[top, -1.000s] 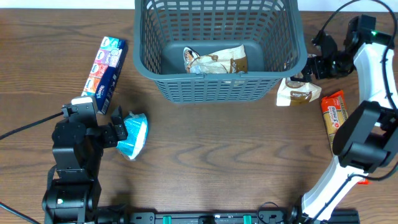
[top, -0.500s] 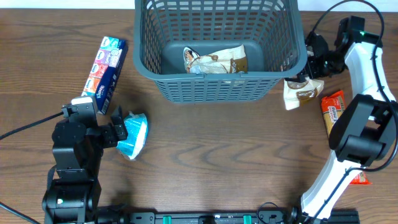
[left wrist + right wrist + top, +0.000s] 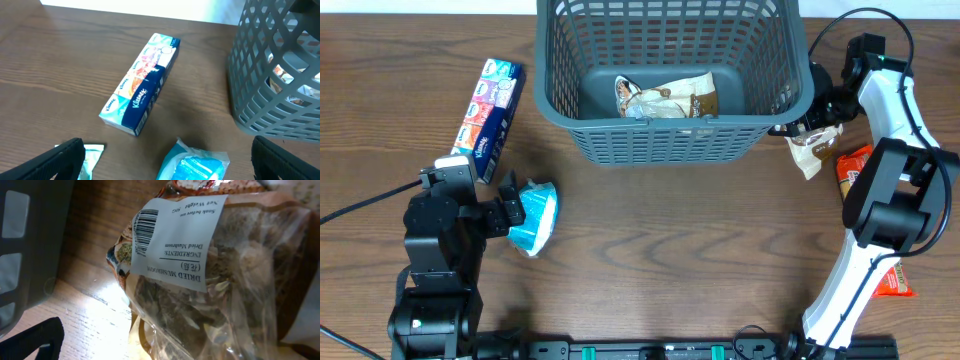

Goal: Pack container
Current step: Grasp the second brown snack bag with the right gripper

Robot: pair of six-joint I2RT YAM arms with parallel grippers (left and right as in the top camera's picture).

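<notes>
Open at the mushroom packet (image 3: 810, 153), the right pincer (image 3: 813, 118) sits so near the rim of the container (image 3: 670, 140) that the packet could snag.

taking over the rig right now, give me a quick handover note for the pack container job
Left gripper: open, at the blue packet on the table, not gripping.
Right gripper: open at the dried mushroom packet, outside the right wall of the container.
Done: one brown-and-white packet inside.
Left: dried mushroom packet, blue packet, Kleenex pack, orange packet.
</notes>
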